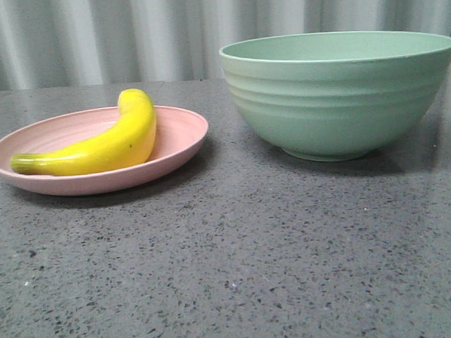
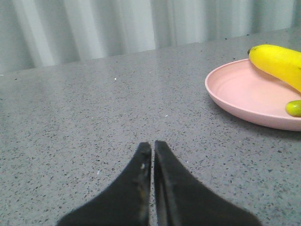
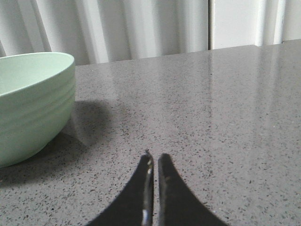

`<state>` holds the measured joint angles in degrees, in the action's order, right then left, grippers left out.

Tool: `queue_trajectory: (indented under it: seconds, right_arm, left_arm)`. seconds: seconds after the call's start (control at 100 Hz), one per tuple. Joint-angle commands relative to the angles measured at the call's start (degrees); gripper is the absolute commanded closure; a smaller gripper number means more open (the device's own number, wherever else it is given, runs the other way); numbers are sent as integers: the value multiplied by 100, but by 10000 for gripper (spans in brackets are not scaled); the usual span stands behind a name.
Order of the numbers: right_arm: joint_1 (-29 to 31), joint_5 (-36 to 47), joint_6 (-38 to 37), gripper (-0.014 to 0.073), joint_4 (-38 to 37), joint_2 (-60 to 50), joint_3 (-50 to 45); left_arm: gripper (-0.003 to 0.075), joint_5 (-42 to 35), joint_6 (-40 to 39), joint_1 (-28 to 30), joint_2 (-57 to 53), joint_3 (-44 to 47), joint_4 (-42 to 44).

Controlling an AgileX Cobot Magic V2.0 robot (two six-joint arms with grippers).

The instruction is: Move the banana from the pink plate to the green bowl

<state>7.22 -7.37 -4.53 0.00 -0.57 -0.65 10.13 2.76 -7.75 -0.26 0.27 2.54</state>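
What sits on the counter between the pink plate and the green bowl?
Nothing: the front view shows only bare speckled countertop between the pink plate and the green bowl.

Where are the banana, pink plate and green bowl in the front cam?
banana (image 1: 107, 147): front view, middle of its yellow body.
pink plate (image 1: 179, 126): front view, bare inner surface right of the banana.
green bowl (image 1: 335, 103): front view, ridged outer wall.
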Motion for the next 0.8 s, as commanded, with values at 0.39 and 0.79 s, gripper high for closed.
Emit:
queue_trajectory:
  seconds: [0.39,0.79]
  right_arm:
    - [24,48,11,663,0,5,191]
    - [24,-991,2,662,99,1666,1568]
  left_arm:
    - [741,-587,-14,-31,-22,-263,-408]
    - [741,-718,-14,-31,1621,-1621,-408]
